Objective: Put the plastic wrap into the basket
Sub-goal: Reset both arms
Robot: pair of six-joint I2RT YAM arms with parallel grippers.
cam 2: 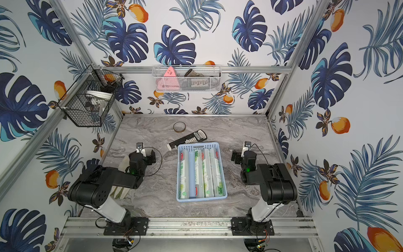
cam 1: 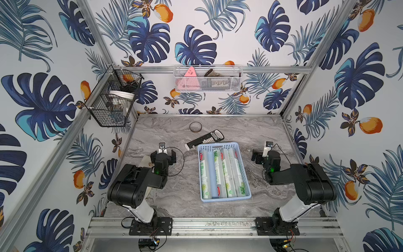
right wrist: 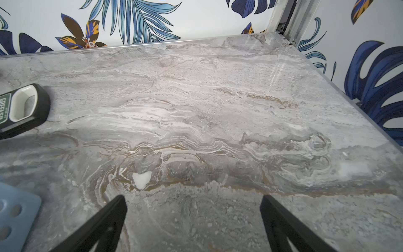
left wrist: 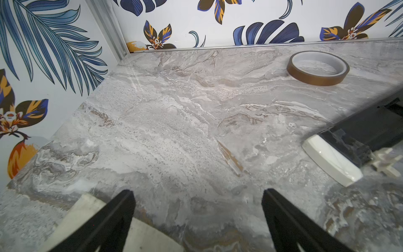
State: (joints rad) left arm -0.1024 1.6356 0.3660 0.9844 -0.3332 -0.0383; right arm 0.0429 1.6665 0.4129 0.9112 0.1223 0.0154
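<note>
Left arm [cam 1: 130, 185] and right arm [cam 1: 309, 185] rest folded beside the basket [cam 1: 225, 199], jaws spread wide, holding nothing; plastic wrap [cam 1: 218, 174] lies inside.

Glossy marbled tabletop [cam 1: 170, 196]; perforated plastic basket [cam 1: 218, 145]; shiny film-wrapped plastic wrap [cam 1: 218, 172].

Your grey marble-pattern tabletop [cam 1: 178, 196] bears a light blue perforated plastic basket [cam 1: 225, 198] between left gripper [left wrist: 197, 194] and right gripper [right wrist: 193, 198]; brown tape ring [cam 1: 195, 127] and black plastic dispenser [cam 1: 204, 139] lie ahead of them.

"300" on the plastic wrap [cam 1: 226, 172]
</note>
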